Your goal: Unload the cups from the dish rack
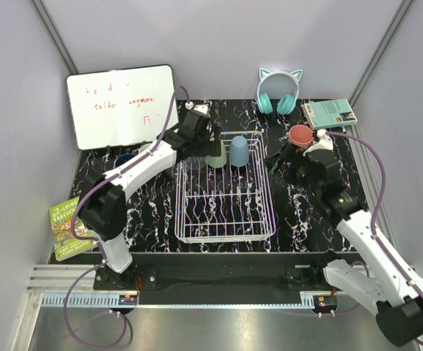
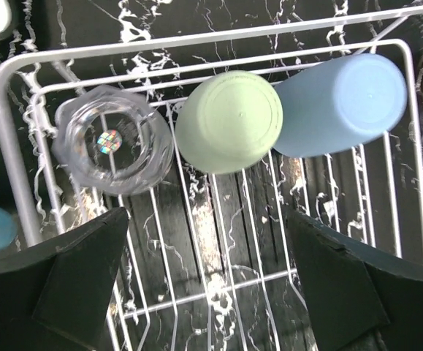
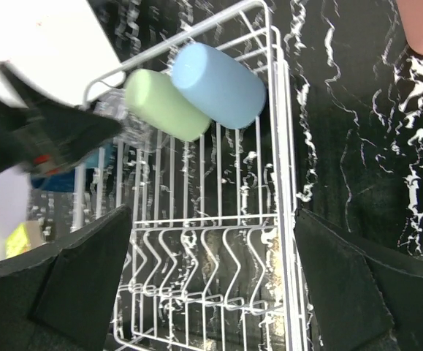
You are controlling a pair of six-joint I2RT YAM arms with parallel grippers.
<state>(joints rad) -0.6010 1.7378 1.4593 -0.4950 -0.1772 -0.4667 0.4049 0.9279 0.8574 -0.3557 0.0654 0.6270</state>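
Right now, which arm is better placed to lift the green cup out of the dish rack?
Left, I'd say. The left fingers hang open over the far end of the dish rack, with the green cup ahead between them. The right fingers, also open, sit outside the rack near the pink cup.

Top external: fixed, high behind the arm bases, facing down and forward; takes in the whole table [image 1: 295,219].
Left wrist: close, straight down into the far end of the dish rack [image 2: 211,289]; own fingers [image 2: 72,285] at the bottom corners.
Right wrist: near, over the rack's right rim, angled across it.
Common to all three: sage-green cup [image 2: 229,121], light-blue cup [image 2: 339,106].
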